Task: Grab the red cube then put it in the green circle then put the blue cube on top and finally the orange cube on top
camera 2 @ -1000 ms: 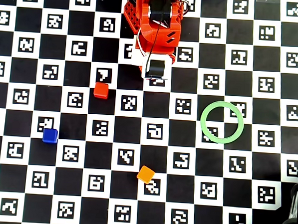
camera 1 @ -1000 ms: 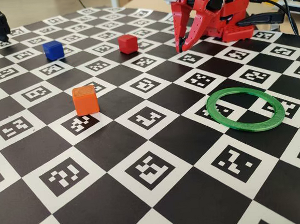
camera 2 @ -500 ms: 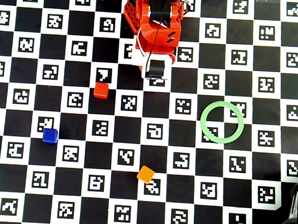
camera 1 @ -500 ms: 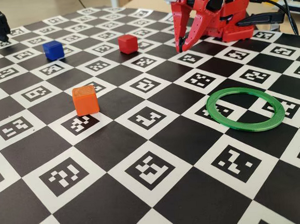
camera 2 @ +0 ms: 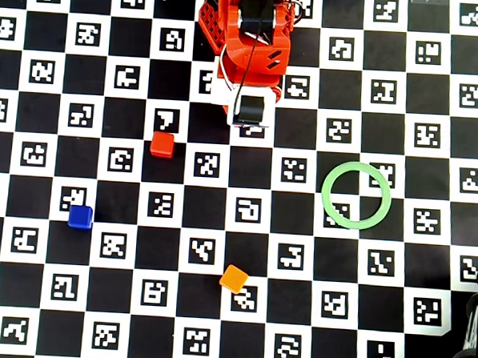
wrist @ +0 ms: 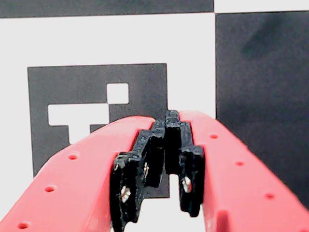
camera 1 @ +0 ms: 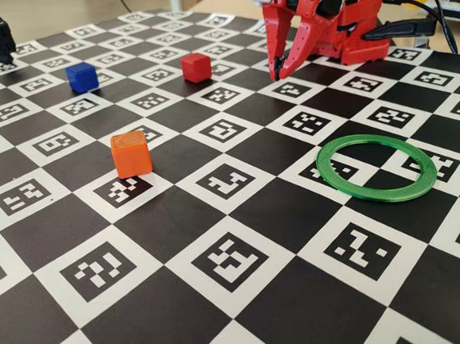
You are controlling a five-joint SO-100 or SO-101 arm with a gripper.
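**Gripper clenched and empty; cubes scattered**

Fixed view: gripper (camera 1: 276,73) tips meet, pointing down at the checkered board (camera 1: 178,224). Red cube (camera 1: 195,67) sits left of it; blue cube (camera 1: 83,77) farther left; orange cube (camera 1: 130,153) nearer the camera; green circle (camera 1: 377,167) empty.

Wrist view: fingers (wrist: 145,159) closed, nothing held.

Overhead view: all three cubes well apart from the circle.

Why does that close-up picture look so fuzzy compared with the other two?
In the wrist view the gripper sits right at the lens, so its red fingers and the board pattern look soft. The fixed view is crisp on the orange cube. The overhead view is evenly lit, paling the green circle.
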